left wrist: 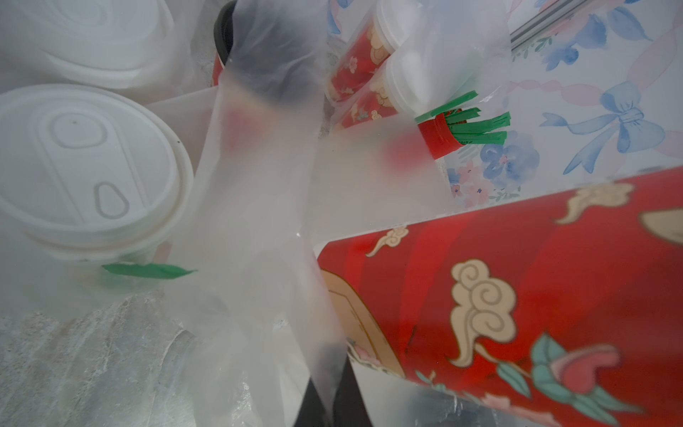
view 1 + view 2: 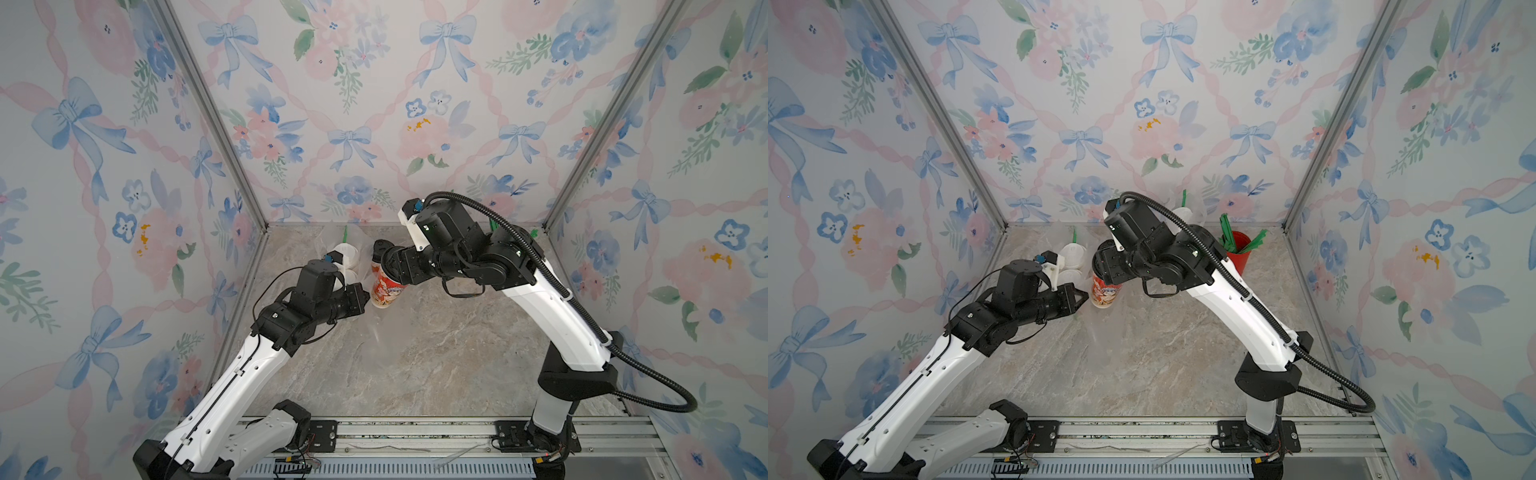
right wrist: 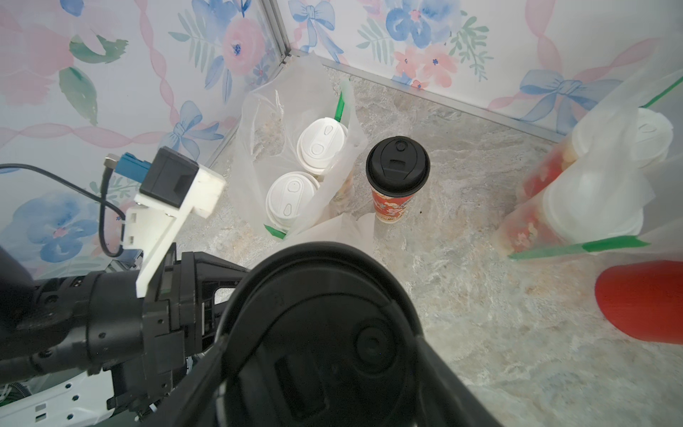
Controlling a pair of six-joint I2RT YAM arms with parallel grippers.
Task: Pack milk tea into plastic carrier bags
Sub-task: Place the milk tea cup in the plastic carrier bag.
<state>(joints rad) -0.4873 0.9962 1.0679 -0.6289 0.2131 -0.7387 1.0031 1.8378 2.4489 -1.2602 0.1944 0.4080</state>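
2 cups (image 3: 320,149) in corner bag (image 3: 258,122), loose cup (image 3: 397,168) just beside

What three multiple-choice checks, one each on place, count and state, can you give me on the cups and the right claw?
1. Where is the loose cup, black-lidded?
A in a bag
B on the table beside the corner bag
C in the straw cup
2. How many white-lid cups are in the corner bag?
A one
B three
C two
3. The right claw is:
A closed on the held cup
B open and empty
C out of view
Key: 1 B, it stands on bare table next to that bag. 2 C, two white lids show inside. 3 A, the fingers flank a black lid in the right wrist view.
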